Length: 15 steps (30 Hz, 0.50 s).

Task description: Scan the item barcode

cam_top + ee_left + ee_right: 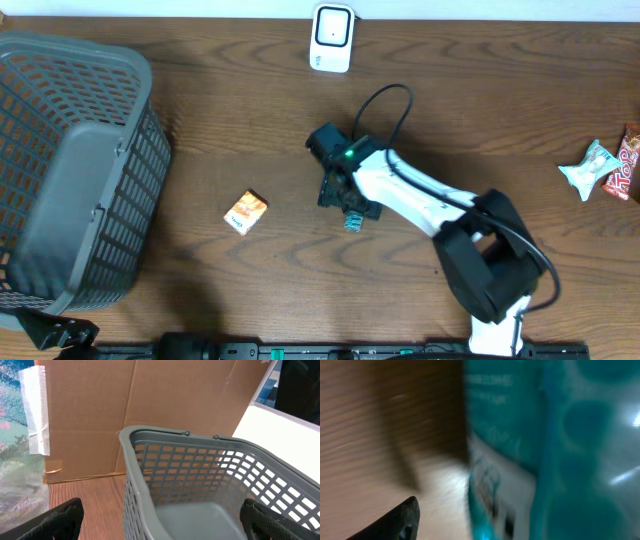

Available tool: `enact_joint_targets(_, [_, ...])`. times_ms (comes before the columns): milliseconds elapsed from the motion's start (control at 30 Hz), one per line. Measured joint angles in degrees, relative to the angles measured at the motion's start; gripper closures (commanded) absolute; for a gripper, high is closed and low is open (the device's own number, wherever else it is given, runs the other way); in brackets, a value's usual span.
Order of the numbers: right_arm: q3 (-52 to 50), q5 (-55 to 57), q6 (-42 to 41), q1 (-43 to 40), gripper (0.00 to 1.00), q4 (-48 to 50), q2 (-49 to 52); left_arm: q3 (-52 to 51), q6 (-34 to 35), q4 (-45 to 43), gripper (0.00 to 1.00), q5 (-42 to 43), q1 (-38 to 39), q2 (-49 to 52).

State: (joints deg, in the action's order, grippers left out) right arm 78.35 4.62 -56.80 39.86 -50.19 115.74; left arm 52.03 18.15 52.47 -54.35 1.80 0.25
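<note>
A small teal packet (pixel 352 221) lies on the wooden table near the middle. My right gripper (pixel 346 203) is down over it. In the right wrist view the packet (pixel 545 450) is blurred and fills the right side. One dark fingertip (pixel 395 522) shows at lower left, with bare wood between it and the packet. The other finger is hidden, and the right gripper (pixel 485 525) stands open. The white scanner (pixel 332 37) stands at the table's far edge. My left gripper (pixel 162 520) is wide open over the near corner of the grey basket (pixel 131 447), holding nothing.
A grey slotted basket (pixel 140 200) fills the table's left side. A small orange box (pixel 245 211) lies between it and the right gripper. Two snack packets (pixel 605 168) lie at the far right edge. A cardboard sheet (pixel 150 395) stands behind the basket.
</note>
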Motion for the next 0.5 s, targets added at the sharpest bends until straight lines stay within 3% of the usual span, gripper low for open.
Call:
enact_joint_targets(333, [0.0,7.4,-2.2,0.1,0.91,0.4,1.1,0.0,0.0,0.0,0.00,0.0,0.0,0.0])
enact_joint_targets(400, [0.0,8.3,-2.4,0.1,0.98,-0.1,1.2,0.0,0.0,0.0,0.00,0.0,0.0,0.0])
enact_joint_targets(500, [0.0,9.7,-2.4,0.1,0.99,-0.1,1.2,0.0,0.0,0.0,0.00,0.0,0.0,0.0])
